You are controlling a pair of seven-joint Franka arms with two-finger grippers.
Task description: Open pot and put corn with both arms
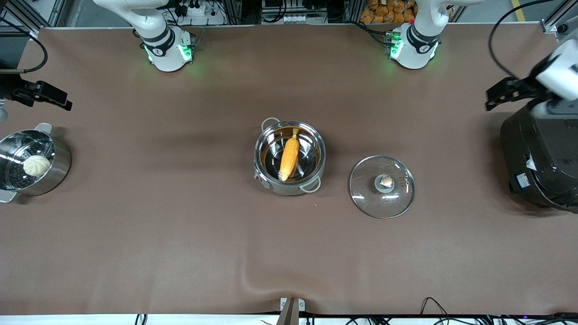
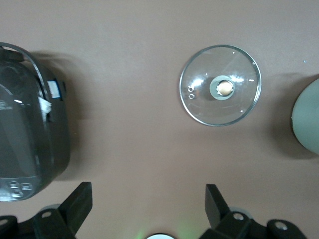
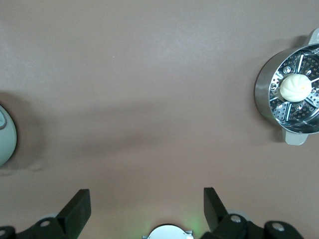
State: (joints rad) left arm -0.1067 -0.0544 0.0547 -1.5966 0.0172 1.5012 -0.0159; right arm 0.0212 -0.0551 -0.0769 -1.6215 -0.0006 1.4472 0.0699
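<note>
Lying flat — table [image 1: 180,248]: brown cloth is covering it edge to edge.
Cooker [image 1: 542,158]: big and black, sitting at the left arm's end edge.
Steamer [image 1: 27,162]: steel, holding a white bun [image 1: 36,165], sitting at the right arm's end edge.
Pot [image 1: 289,155]: standing uncovered at the table's middle.
Lid [image 1: 382,186]: glass, resting knob-up on the cloth beside the pot, toward the left arm's end.
Corn [image 1: 289,156]: lying inside the pot.
Left gripper [image 1: 508,92]: hanging released, holding nothing, over the table by the cooker.
Right gripper [image 1: 43,95]: hanging released, holding nothing, over the table by the steamer.
</note>
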